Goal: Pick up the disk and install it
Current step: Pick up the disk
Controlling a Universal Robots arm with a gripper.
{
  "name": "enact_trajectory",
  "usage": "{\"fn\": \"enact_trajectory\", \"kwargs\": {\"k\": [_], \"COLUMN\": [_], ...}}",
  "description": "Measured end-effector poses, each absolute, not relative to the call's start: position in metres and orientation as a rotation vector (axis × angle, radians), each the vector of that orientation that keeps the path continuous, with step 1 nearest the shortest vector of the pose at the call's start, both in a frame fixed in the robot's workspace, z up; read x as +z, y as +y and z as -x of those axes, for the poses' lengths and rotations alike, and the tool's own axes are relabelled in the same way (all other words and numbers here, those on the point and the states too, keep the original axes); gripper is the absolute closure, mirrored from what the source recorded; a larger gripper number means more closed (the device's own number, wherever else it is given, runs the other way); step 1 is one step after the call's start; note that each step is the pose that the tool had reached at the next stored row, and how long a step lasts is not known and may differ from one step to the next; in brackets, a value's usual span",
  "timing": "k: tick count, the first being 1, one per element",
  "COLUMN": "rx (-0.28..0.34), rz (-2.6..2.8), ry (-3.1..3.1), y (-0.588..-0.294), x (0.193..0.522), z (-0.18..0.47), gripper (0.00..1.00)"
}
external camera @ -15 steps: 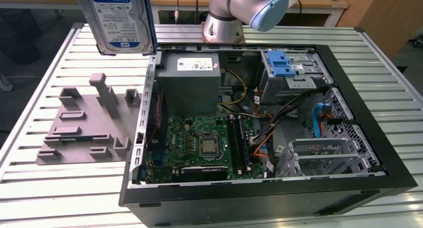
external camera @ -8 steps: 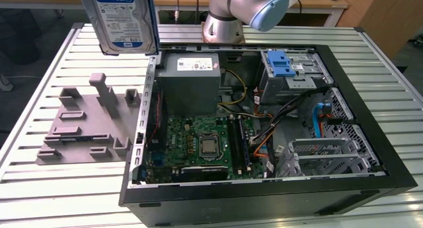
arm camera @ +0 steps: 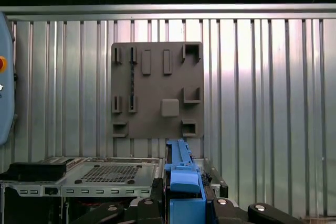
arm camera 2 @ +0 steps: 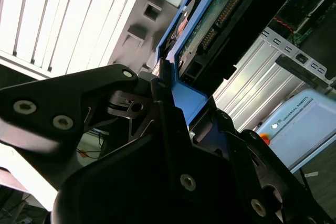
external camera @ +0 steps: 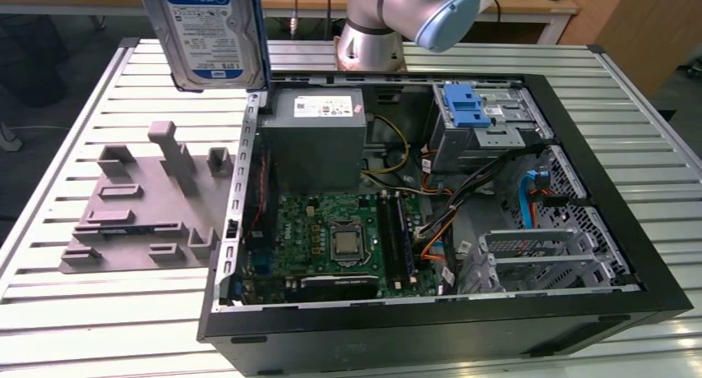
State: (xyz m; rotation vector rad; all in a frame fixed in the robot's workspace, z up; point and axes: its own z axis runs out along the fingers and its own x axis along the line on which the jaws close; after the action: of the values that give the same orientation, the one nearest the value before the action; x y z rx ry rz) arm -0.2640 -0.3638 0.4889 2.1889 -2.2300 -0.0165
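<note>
- In the exterior view, the disk (external camera: 209,33) is seen in the upper left of the frame. It is held upright in the air, above the table (external camera: 66,148) and just beside the open computer case (external camera: 439,337).
- Its label side is turned to the camera. A white-and-blue label with small dark print covers most of the silver metal body, and a blue plastic frame runs down the edge on the exterior view's right.
- Inside the case, a grey box (external camera: 318,140) with a small white sticker is seen at the upper middle. A blue latch (external camera: 465,107) sits to the exterior view's right of it, and a green motherboard (external camera: 318,230) lies below the box.
- A grey fixture plate (external camera: 131,222) lies on the table at the exterior view's left. The robot arm (external camera: 379,25) stands at the upper middle.
- In the second wrist view, the gripper (arm camera 2: 168,93) is closed on the blue frame of the disk (arm camera 2: 210,19). The jaws are pressed against it from both sides, and the green circuit board side of the disk is shown.
- A pale blue device (arm camera 2: 299,124) with some print is seen beyond the disk.
- In the first wrist view, the blue frame edge of the disk (arm camera: 178,156) is clamped between the black parts of the gripper (arm camera: 185,192). The fixture plate (arm camera: 157,90) lies flat on the slatted table (arm camera: 262,103) beyond it.
</note>
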Motion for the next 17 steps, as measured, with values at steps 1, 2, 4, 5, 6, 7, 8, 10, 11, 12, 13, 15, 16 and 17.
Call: {"fn": "enact_trajectory", "kwargs": {"k": [1, 2, 4, 5, 6, 7, 8, 10, 11, 12, 13, 15, 16, 17], "rx": [-0.017, -0.017, -0.017, -0.017, -0.017, -0.017, -0.017, -0.017, -0.017, -0.017, -0.017, -0.017, -0.017, -0.017], "rz": [-2.189, -2.189, -2.189, -2.189, -2.189, -2.189, -2.189, -2.189, -2.189, -2.189, -2.189, -2.189, -2.189, -2.189], "ry": [-2.230, -2.230, -2.230, -2.230, -2.230, -2.230, -2.230, -2.230, -2.230, -2.230, -2.230, -2.230, -2.230, -2.230], "y": [-0.364, -0.364, -0.364, -0.364, -0.364, -0.364, -0.364, -0.364, -0.364, -0.364, -0.364, -0.364, -0.364, -0.364], "x": [0.489, 0.489, 0.489, 0.489, 0.489, 0.489, 0.489, 0.489, 0.489, 0.489, 0.489, 0.489, 0.489, 0.489], "z": [0.263, 0.262, 0.261, 0.260, 0.259, 0.258, 0.257, 0.256, 0.255, 0.254, 0.253, 0.251, 0.251, 0.250], "gripper": [0.64, 0.64, 0.64, 0.64, 0.64, 0.64, 0.64, 0.64, 0.64, 0.64, 0.64, 0.64, 0.64, 0.64]}}
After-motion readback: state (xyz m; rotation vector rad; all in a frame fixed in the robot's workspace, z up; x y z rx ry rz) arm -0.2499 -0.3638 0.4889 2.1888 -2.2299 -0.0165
